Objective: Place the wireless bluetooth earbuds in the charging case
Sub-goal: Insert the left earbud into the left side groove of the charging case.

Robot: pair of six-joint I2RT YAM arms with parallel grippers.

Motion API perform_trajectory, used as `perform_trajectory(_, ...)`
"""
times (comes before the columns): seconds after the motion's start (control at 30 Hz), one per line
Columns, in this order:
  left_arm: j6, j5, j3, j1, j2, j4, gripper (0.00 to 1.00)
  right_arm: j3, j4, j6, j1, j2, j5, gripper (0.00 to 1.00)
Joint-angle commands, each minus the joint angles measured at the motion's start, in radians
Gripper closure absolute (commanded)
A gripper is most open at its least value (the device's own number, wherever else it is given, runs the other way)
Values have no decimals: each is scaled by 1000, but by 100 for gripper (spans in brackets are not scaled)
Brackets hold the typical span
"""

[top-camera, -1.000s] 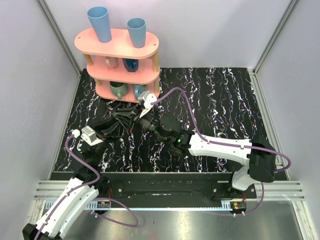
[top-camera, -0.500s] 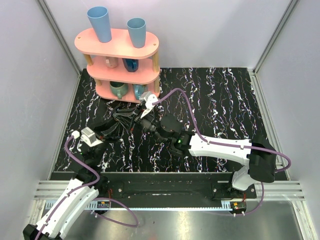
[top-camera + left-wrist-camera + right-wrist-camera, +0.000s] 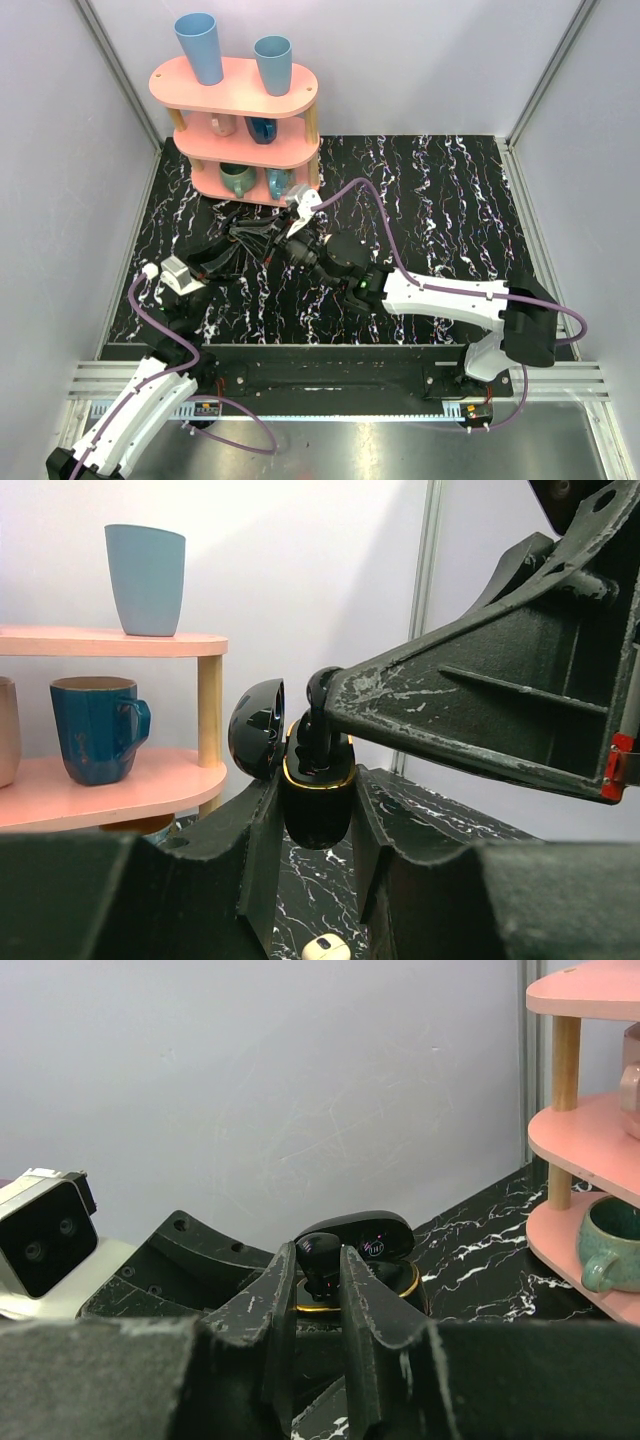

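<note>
Earbud (image 3: 318,1252), pinched by the right gripper (image 3: 316,1278), rests at the mouth of the open case (image 3: 316,805) clamped by the left gripper (image 3: 312,825) above the table's (image 3: 450,200) left half, where a skewed push could jam or drop it.

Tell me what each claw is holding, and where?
Left gripper grips the open case by its lower body; right gripper pinches an earbud by its upper half.

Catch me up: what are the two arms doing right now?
The left end effector grips a small black charging case with a gold rim, its lid open. The right end effector pinches a black earbud at the case's opening; whether it is seated cannot be told. A small pale object lies on the table below.
</note>
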Motion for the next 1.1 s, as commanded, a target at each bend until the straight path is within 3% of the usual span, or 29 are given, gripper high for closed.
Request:
perform_trajectory(0.0,3,-46,9,2,-21,121,100,-35,-33,-6,5,-41,29,80)
perform_trajectory(0.73,0,-3,1,2,-12,104,100,100,-55,-17,5,21,-9,81)
perform_trajectory(1.07,0,-13,1,2,-7,121,100,66,-43,40,5,21,-20,81)
